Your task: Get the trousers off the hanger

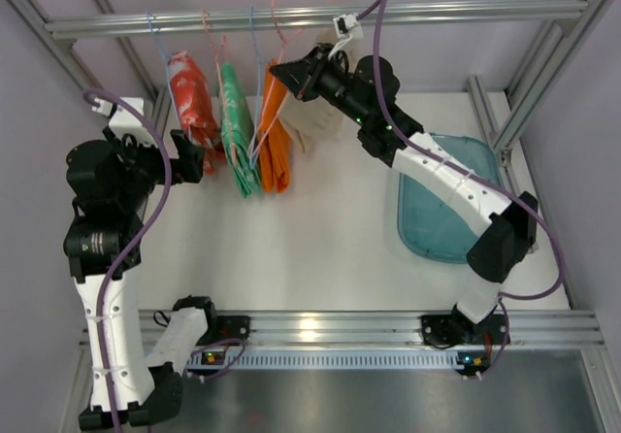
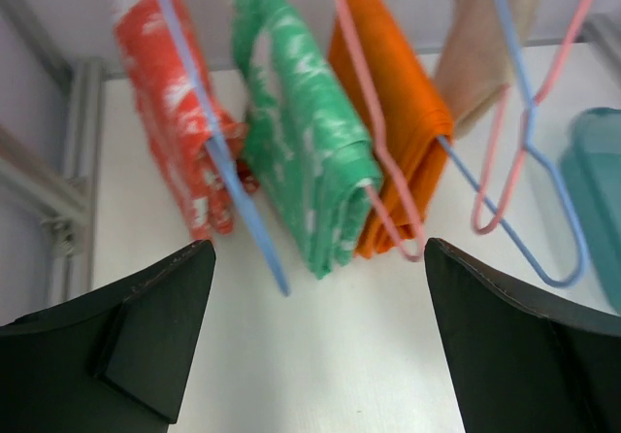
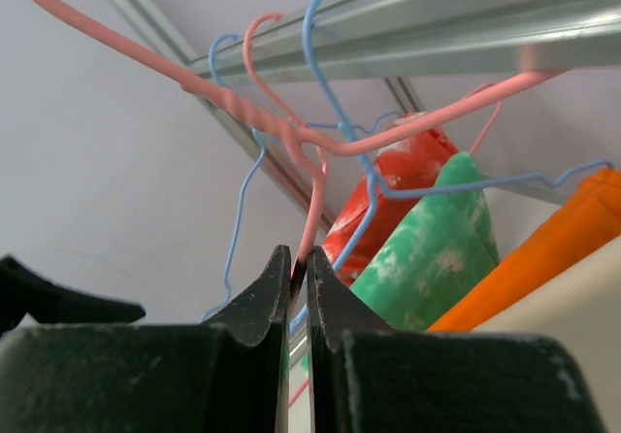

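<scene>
The orange trousers (image 1: 277,147) hang folded over a wire hanger on the rail (image 1: 194,22). The pale beige trousers (image 1: 312,127) hang just right of them, partly hidden under my right arm. My right gripper (image 1: 284,72) is up by the rail, shut on the thin wire of a pink hanger (image 3: 312,210); the orange trousers (image 3: 553,249) and beige trousers (image 3: 572,307) show at lower right in that view. My left gripper (image 1: 194,156) is open and empty, left of the hanging cloths; in the left wrist view it (image 2: 320,336) faces the green-and-white cloth and the orange pair (image 2: 398,122).
A red-and-white cloth (image 1: 191,98) and a green-and-white cloth (image 1: 236,127) hang on hangers left of the orange pair. Pink and blue wire hangers (image 2: 529,161) dangle in front of the beige pair. A teal tray (image 1: 441,200) lies on the white table at the right.
</scene>
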